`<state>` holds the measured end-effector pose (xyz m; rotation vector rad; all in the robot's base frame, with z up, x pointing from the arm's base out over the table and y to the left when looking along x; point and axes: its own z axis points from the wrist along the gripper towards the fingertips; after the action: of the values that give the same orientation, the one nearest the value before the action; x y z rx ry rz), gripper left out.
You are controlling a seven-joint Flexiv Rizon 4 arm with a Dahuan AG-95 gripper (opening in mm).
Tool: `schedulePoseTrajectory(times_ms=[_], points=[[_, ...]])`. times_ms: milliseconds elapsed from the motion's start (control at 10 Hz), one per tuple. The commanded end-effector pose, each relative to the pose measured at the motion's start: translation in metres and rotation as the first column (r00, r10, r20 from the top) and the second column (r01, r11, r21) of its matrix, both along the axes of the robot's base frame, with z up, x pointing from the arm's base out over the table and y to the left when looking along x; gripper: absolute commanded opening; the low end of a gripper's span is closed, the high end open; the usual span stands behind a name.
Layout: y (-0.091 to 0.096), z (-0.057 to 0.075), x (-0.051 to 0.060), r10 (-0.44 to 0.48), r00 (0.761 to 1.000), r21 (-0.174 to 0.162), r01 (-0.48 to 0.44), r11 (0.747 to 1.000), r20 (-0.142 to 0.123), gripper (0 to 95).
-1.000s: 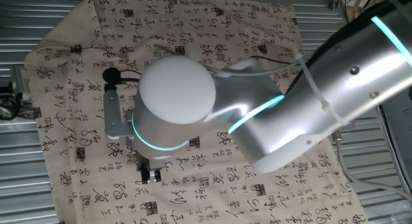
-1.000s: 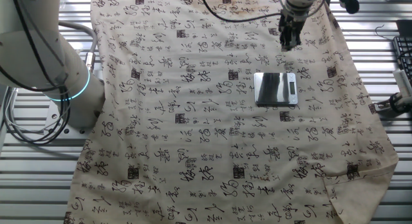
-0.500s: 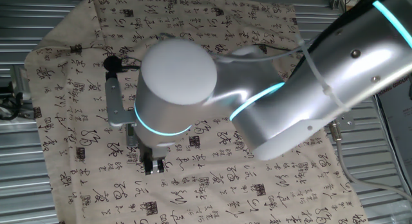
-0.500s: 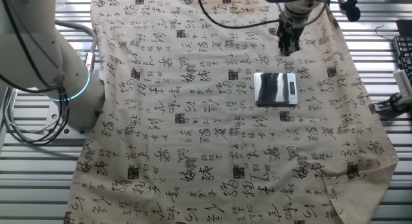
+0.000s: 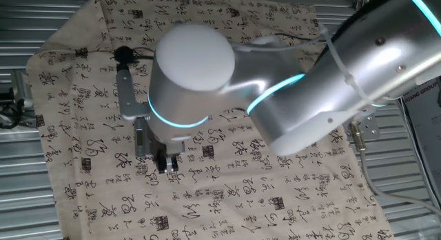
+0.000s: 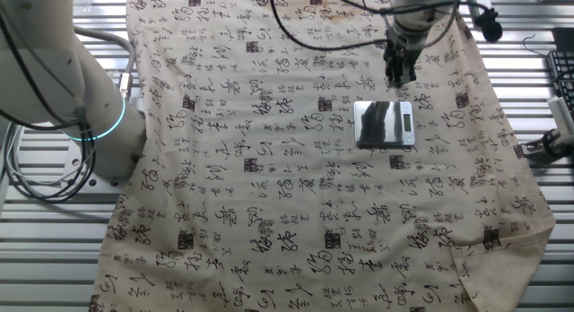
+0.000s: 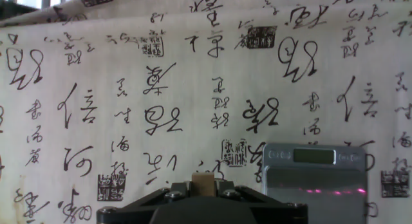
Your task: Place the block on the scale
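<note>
One small tan wooden block (image 7: 203, 183) sits between the two dark fingers (image 7: 168, 199) in the hand view, so we see the jaws clamped on it, with only the width of the cube between them. The gripper (image 6: 397, 72) hangs above the calligraphy cloth (image 6: 269, 169) that covers the bench, and the block is lifted clear of the cloth. In the other fixed view the gripper is near the upper edge of the digital scale (image 6: 385, 124), not over its plate. The scale lies flat on the cloth, grey and shiny, with its display strip (image 6: 405, 123) along the right edge in that view. In the hand view the scale (image 7: 314, 179) is to the right of the block and just beside the fingers. In one fixed view the big silver arm (image 5: 289, 88) hides most of the scale, and we see the gripper (image 5: 167, 164) low over the cloth.
</note>
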<state>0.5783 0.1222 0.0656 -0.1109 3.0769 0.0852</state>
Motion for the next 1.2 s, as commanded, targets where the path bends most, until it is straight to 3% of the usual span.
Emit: schedulePoseTrajectory(times_ms=[100, 600, 800, 1200], points=[[-0.007, 0.000, 0.000, 0.005, 1.000, 0.001, -0.005, 1.000, 0.003, 0.0], [-0.025, -0.005, -0.001, 0.023, 1.000, 0.007, -0.023, 1.000, 0.007, 0.0], [-0.024, -0.011, 0.000, 0.017, 1.000, 0.006, -0.017, 1.000, 0.011, 0.0], [-0.024, -0.013, 0.000, 0.018, 1.000, 0.003, -0.018, 1.000, 0.010, 0.0]])
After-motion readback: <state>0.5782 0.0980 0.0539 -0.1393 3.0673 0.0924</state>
